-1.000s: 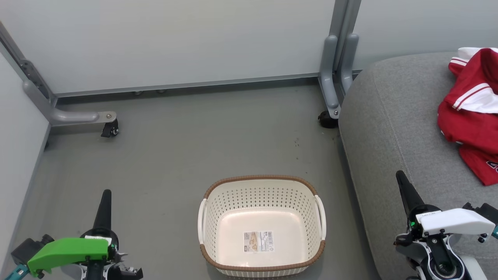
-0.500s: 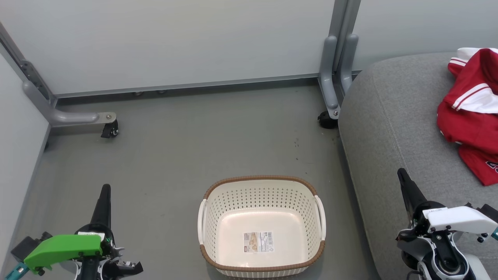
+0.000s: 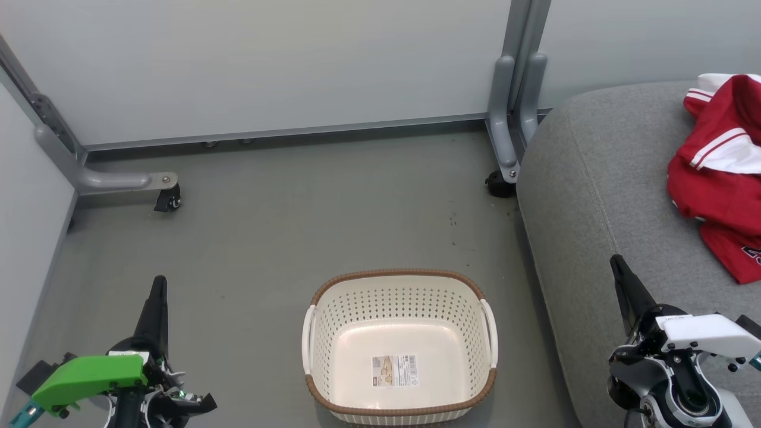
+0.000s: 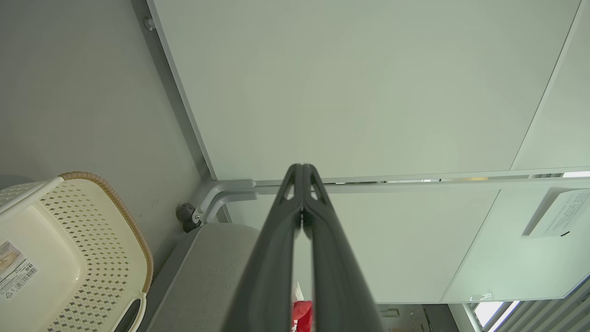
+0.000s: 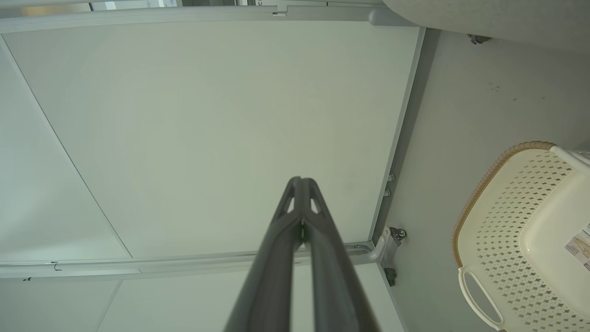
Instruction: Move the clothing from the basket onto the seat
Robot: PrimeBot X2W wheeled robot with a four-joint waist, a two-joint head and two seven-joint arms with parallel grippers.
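The cream basket [image 3: 399, 404] with a brown rim stands on the floor at the bottom centre; inside it I see just a label sticker. Red clothing [image 3: 722, 178] with white trim lies on the grey seat [image 3: 600, 196] at the right edge. My left gripper [image 3: 158, 282] hangs shut at the lower left over the floor, holding nothing. Over the seat's front edge at the lower right, my right gripper [image 3: 616, 261] is shut with nothing in it. The left wrist view shows the basket [image 4: 92, 258], the seat [image 4: 207, 276] and a bit of red clothing [image 4: 302, 313] between the shut fingers.
White partition panels [image 3: 267, 65] on grey wheeled feet [image 3: 169, 199] wall off the back and left. Another caster foot [image 3: 502, 181] stands by the seat's far corner. Grey floor [image 3: 297, 220] stretches between basket and panels.
Both grippers have moved slightly: the left one upward in the head view, the right one a little rightward. Basket and clothing have not moved.
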